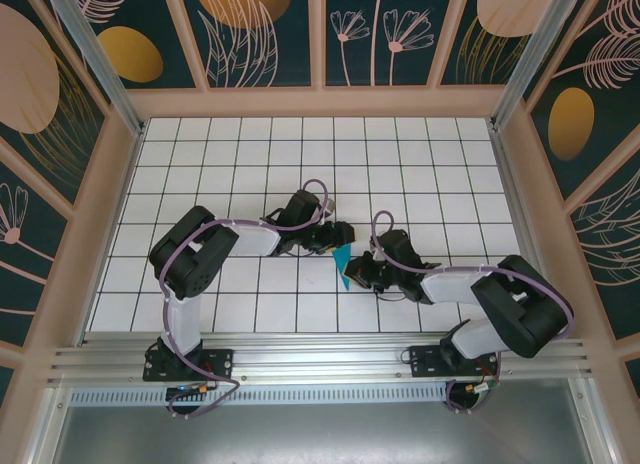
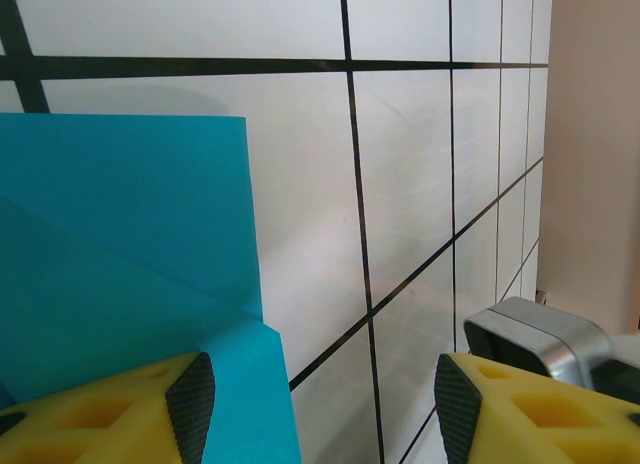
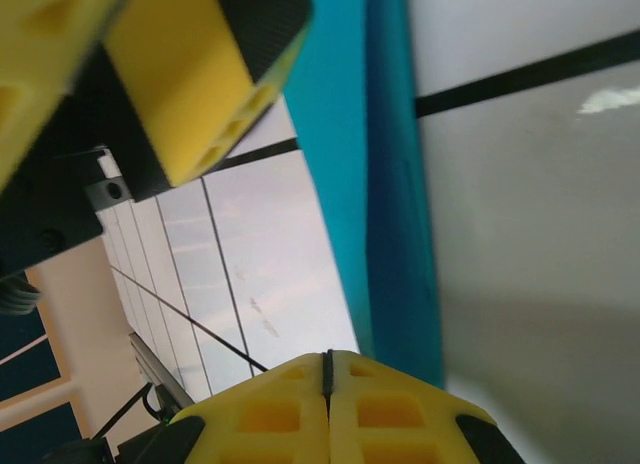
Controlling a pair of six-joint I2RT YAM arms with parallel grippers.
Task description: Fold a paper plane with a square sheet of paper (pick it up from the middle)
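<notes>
Two hands meet mid-worktop (image 1: pixel 250 144) at the folded teal sheet of paper (image 1: pixel 343 262): the left hand (image 2: pixel 322 409), half open and gripping nothing, has it beside one finger, while the right hand (image 3: pixel 325 374) is closed, the sheet running just beside its fingertips.
</notes>
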